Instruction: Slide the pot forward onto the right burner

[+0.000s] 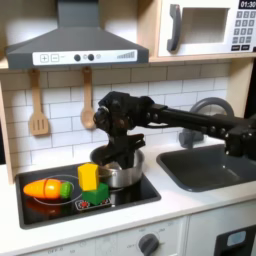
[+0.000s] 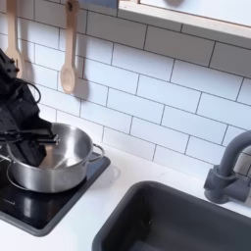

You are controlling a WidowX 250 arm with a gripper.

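Note:
The shiny silver pot [image 1: 124, 174] [image 2: 57, 159] stands on the back right part of the black cooktop [image 1: 140, 192] [image 2: 44, 211]. My black gripper [image 1: 110, 160] [image 2: 31, 147] reaches down into the pot in both exterior views. Its jaws sit inside the pot and look nearly shut. The right burner is hidden by the pot and the toys, so I cannot make out its ring.
An orange toy vegetable [image 1: 45, 187], a yellow piece [image 1: 88, 175] and a green piece [image 1: 97, 196] lie on the cooktop left of the pot. The dark sink basin [image 1: 205, 168] [image 2: 186, 221] with its faucet [image 2: 230, 172] is right of it. Wooden utensils [image 1: 38, 105] [image 2: 67, 61] hang on the tiled wall.

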